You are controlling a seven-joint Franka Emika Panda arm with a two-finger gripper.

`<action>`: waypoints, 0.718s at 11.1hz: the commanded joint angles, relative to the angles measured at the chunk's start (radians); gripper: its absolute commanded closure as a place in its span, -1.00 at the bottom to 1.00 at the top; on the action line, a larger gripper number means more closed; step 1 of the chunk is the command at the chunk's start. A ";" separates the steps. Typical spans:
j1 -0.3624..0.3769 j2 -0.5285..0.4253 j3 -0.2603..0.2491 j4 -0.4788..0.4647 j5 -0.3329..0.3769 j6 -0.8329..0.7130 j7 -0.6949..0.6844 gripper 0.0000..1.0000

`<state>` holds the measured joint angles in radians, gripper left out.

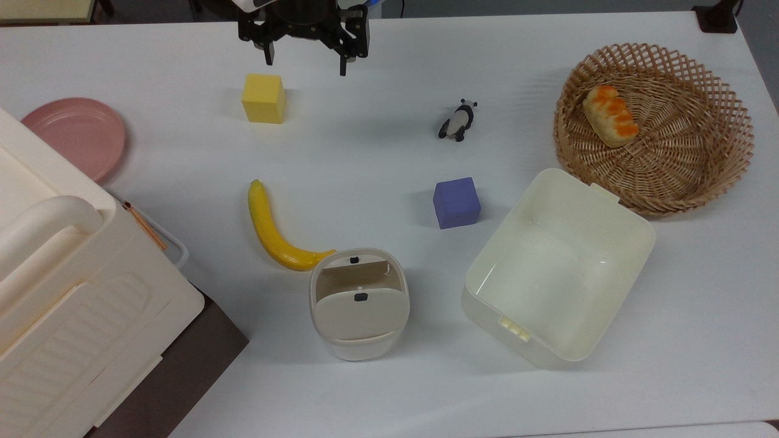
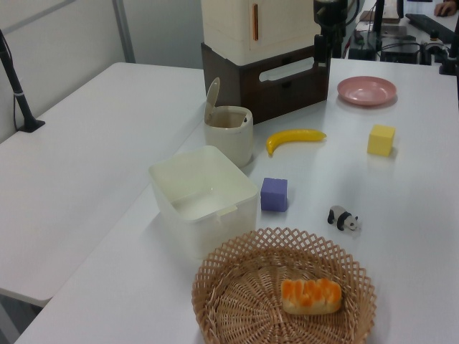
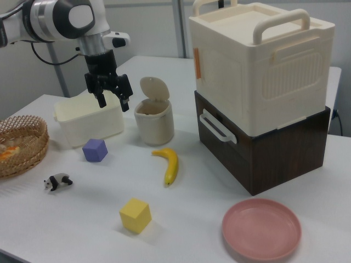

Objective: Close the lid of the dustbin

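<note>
The dustbin (image 1: pixel 359 351) is a small cream-white bin standing near the top view's lower middle, just below the banana's tip. Its beige lid (image 1: pixel 359 316) with a black button is swung up on its hinge, leaving the mouth uncovered. In the left view the lid (image 2: pixel 211 99) stands upright behind the dustbin (image 2: pixel 231 140). The right view shows the same lid (image 3: pixel 154 87) raised over the dustbin (image 3: pixel 154 125). My gripper (image 1: pixel 305 64) hangs open and empty at the top view's upper edge, beside the yellow cube and far from the bin. In the right view the gripper (image 3: pixel 113 103) hovers above the table, left of the bin.
A banana (image 1: pixel 268 228), a yellow cube (image 1: pixel 263 98), a purple cube (image 1: pixel 456 202) and a toy panda (image 1: pixel 457 121) lie between gripper and bin. A lidless cream tub (image 1: pixel 633 243) sits right of the bin, with a wicker basket (image 1: pixel 718 152) holding bread beyond. A storage box (image 1: pixel 67 292) and pink plate (image 1: pixel 76 135) stand left.
</note>
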<state>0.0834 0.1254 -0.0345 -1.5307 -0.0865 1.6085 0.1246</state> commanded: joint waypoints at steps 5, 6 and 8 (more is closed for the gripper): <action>-0.019 -0.001 0.001 0.011 0.016 -0.012 -0.077 -1.00; -0.017 -0.001 0.001 0.011 0.016 -0.015 -0.077 -1.00; -0.017 -0.003 0.001 0.011 0.017 -0.018 -0.088 -1.00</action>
<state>0.0678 0.1255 -0.0348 -1.5277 -0.0864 1.6085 0.0660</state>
